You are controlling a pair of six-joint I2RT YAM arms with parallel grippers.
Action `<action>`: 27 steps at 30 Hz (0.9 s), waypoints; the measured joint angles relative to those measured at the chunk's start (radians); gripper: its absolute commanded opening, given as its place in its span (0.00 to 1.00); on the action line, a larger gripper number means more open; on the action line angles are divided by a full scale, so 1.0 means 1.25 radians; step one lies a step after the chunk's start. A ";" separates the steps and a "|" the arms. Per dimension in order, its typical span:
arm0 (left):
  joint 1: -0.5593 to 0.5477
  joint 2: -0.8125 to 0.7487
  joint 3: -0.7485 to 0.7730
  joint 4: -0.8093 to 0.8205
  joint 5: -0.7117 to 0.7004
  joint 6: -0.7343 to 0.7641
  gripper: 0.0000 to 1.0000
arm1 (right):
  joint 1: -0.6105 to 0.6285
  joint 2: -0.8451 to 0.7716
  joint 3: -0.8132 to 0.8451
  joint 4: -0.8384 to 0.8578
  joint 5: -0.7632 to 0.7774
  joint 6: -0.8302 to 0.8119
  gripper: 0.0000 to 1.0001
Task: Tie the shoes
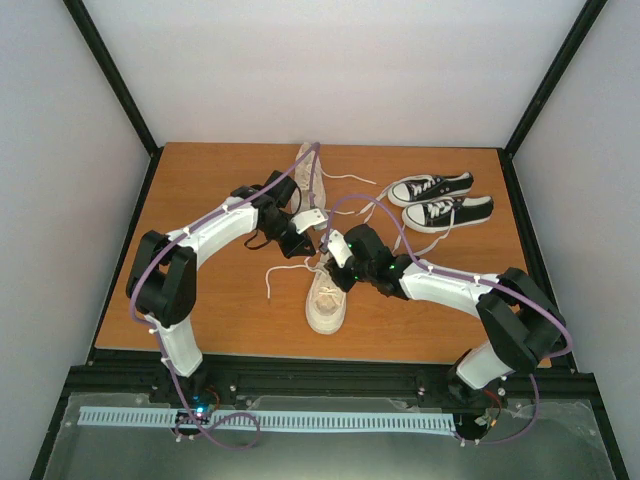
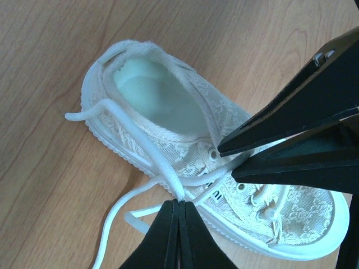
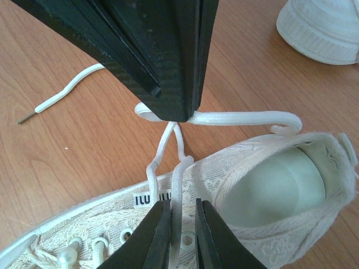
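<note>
One cream sneaker (image 1: 327,298) lies near the table's front and shows in the left wrist view (image 2: 168,101) and the right wrist view (image 3: 263,185). The second cream sneaker (image 1: 310,172) lies behind it, its toe in the right wrist view (image 3: 325,28). My left gripper (image 2: 179,202) is shut on a white lace (image 2: 140,140) above the near shoe, and is seen from above (image 1: 303,243). My right gripper (image 3: 182,206) hovers over the eyelets, slightly open, with another lace strand (image 3: 178,179) running between its fingers. It appears in the top view (image 1: 336,270).
A pair of small black sneakers (image 1: 440,200) stands at the back right. A loose lace end (image 3: 56,101) trails on the wood left of the near shoe, and more lace (image 1: 350,180) lies beside the far shoe. The two grippers are very close together.
</note>
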State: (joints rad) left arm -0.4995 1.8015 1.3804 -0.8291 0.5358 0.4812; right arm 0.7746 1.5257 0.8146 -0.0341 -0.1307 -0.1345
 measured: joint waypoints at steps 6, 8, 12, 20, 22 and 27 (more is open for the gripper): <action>0.003 0.000 -0.002 -0.002 0.000 0.005 0.01 | 0.000 0.006 0.009 -0.012 0.006 -0.001 0.15; 0.005 0.000 -0.002 -0.002 0.001 0.005 0.01 | 0.000 0.016 0.013 -0.014 0.007 -0.001 0.14; 0.009 0.000 -0.003 -0.003 0.007 0.011 0.01 | 0.000 0.027 0.013 -0.023 0.014 -0.003 0.05; 0.019 -0.004 -0.003 -0.021 0.021 0.035 0.01 | 0.000 0.018 0.013 -0.029 0.024 -0.006 0.03; 0.019 -0.012 -0.004 -0.027 0.023 0.047 0.01 | 0.000 0.001 0.013 -0.030 0.020 -0.006 0.03; 0.019 -0.045 -0.005 -0.043 0.031 0.091 0.01 | 0.000 -0.056 0.001 -0.025 0.014 -0.006 0.03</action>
State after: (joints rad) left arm -0.4759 1.7451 1.3746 -0.8829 0.5751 0.5953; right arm 0.7746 1.4555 0.8162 -0.0654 -0.1131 -0.1417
